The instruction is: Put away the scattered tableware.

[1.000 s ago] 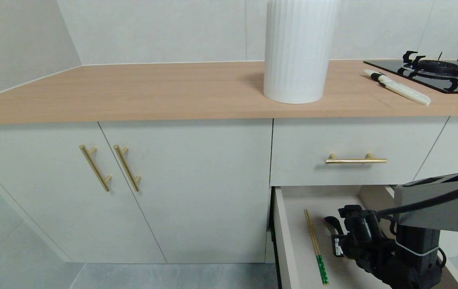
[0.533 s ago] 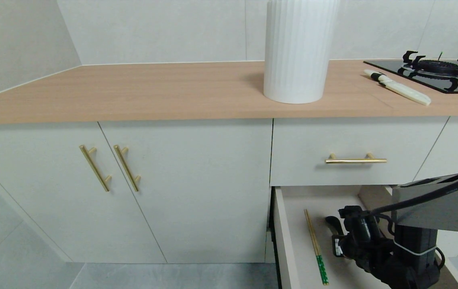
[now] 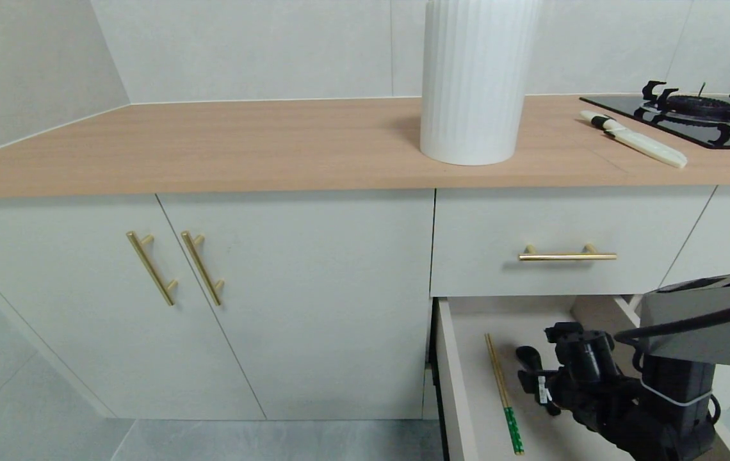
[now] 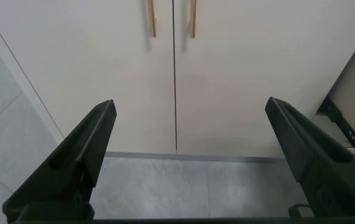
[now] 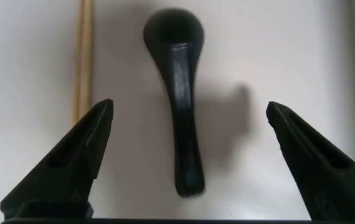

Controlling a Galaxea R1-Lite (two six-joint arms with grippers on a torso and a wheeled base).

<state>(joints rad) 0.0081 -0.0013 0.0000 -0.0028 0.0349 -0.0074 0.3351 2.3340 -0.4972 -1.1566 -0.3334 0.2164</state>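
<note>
Hanging over the open drawer [image 3: 452, 378], the right gripper [image 5: 188, 109] has its fingers [image 5: 71, 168] spread wide, one on either side of a black spoon [image 5: 180, 81]. The spoon lies flat on the drawer floor, bowl pointing away from the wrist, and neither finger seems to touch it, though the height above it is hard to judge. A pair of chopsticks [image 3: 503, 394] with green ends lies beside the spoon, nearer the drawer's left wall and roughly parallel to it. In the head view the gripper's dark body covers most of the spoon's handle.

A knife [image 3: 634, 139] with a pale blade lies on the counter [image 3: 243, 147], between a tall white ribbed vase [image 3: 474, 83] and the black hob [image 3: 704, 115]. The closed drawer above the open one carries a brass handle [image 3: 567, 256].

The left gripper [image 4: 190, 111] is held low before the cabinet doors [image 4: 240, 74], well apart from the drawer, its fingers also spread and holding nothing. The grey floor [image 4: 190, 186] lies beneath it.
</note>
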